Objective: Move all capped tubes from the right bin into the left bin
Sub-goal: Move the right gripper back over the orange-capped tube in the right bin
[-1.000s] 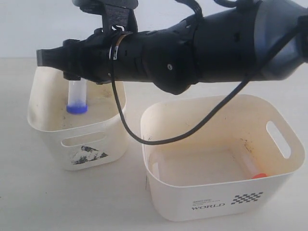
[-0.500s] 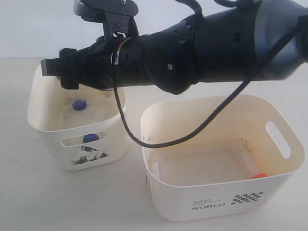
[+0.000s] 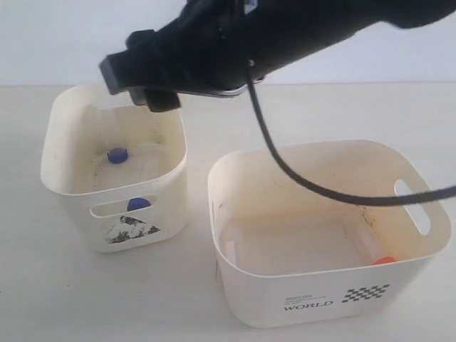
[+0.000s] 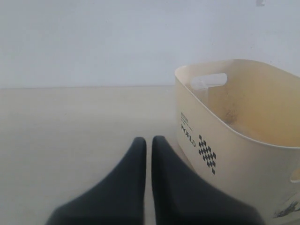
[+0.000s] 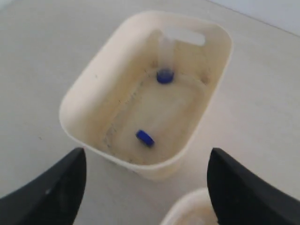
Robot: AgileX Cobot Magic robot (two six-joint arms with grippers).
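Observation:
Two blue-capped tubes lie inside the left bin (image 3: 71, 206), the one with the picture sticker. One blue cap (image 3: 117, 154) shows near its back, the other (image 3: 137, 204) through the front slot handle. From the right wrist, the same bin (image 5: 89, 98) holds both caps (image 5: 165, 75) (image 5: 145, 137). My right gripper (image 3: 142, 85) (image 5: 146, 157) hangs open and empty above that bin. The orange-red-capped tube (image 3: 372, 249) lies at the right end of the WORLD bin (image 3: 320, 303). My left gripper (image 4: 147, 140) is shut on nothing, beside the WORLD bin (image 4: 225, 154).
The right arm's black cable (image 3: 285, 171) loops down over the back rim of the WORLD bin. Both bins stand close together on a pale table (image 3: 107, 299). A white wall rises behind.
A second ago the right gripper held a blue-capped tube over the left bin. It let go, the tube now lies inside, and the arm has lifted up and back to the right.

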